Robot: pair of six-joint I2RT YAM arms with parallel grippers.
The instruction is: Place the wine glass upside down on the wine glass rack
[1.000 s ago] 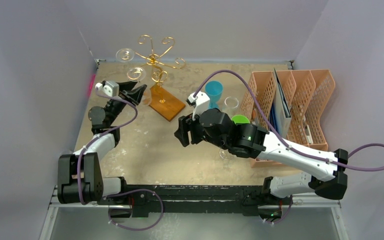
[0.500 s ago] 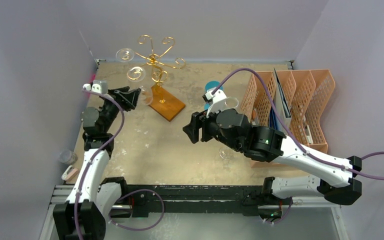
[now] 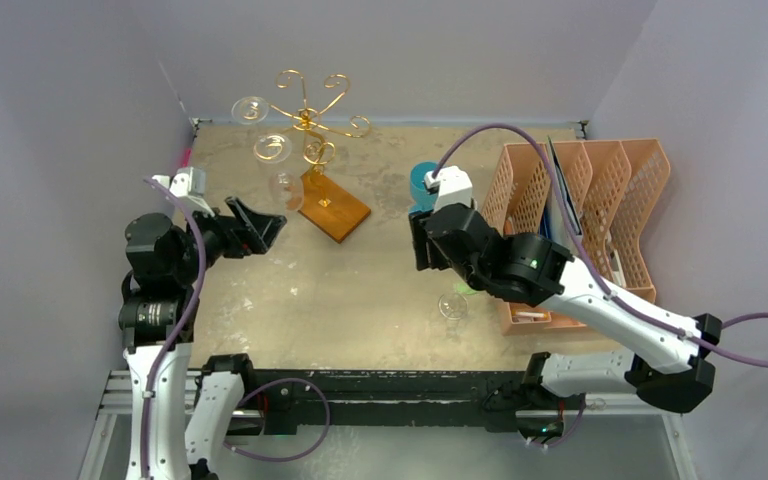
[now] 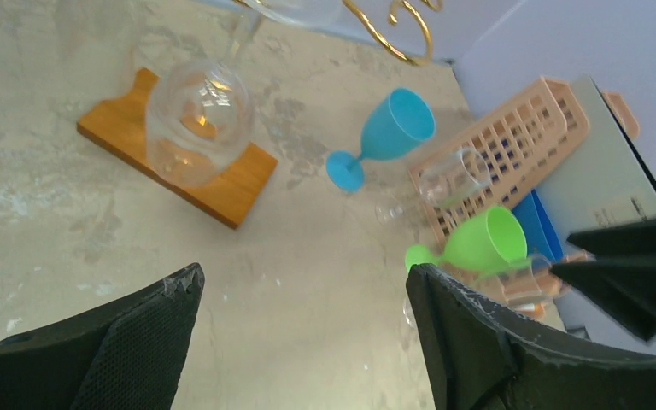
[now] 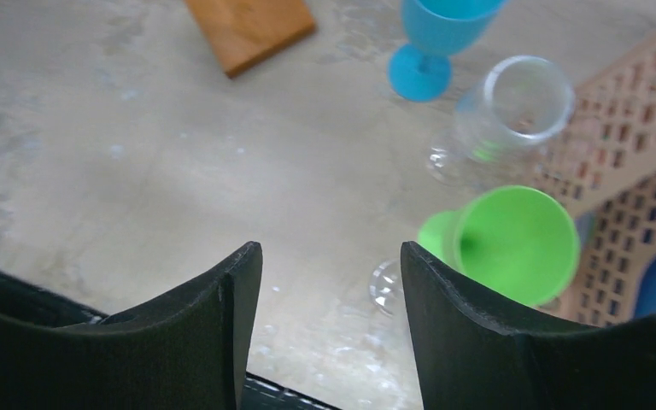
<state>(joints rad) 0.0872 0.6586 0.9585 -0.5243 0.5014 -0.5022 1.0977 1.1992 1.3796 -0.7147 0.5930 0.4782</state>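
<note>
The gold wire wine glass rack (image 3: 306, 116) stands on its brown wooden base (image 3: 332, 206) at the back left. Two clear wine glasses hang upside down on it, one at the far arm (image 3: 250, 108), one nearer with its bowl (image 3: 285, 190) beside the base. The nearer glass (image 4: 198, 124) shows in the left wrist view above the base (image 4: 243, 184). My left gripper (image 3: 263, 226) (image 4: 303, 278) is open and empty, near-left of the rack. My right gripper (image 3: 422, 243) (image 5: 329, 256) is open and empty above the table by the cups.
A blue goblet (image 5: 434, 34), a clear glass (image 5: 512, 111) and a green goblet (image 5: 512, 243) stand left of the orange mesh organizer (image 3: 585, 215). Another clear glass foot (image 3: 451, 305) stands near the front. Walls close the left and back.
My left gripper has drawn back from the rack toward the near left, leaving the clear glass hanging there. My right gripper has swung right and back toward the cups.
</note>
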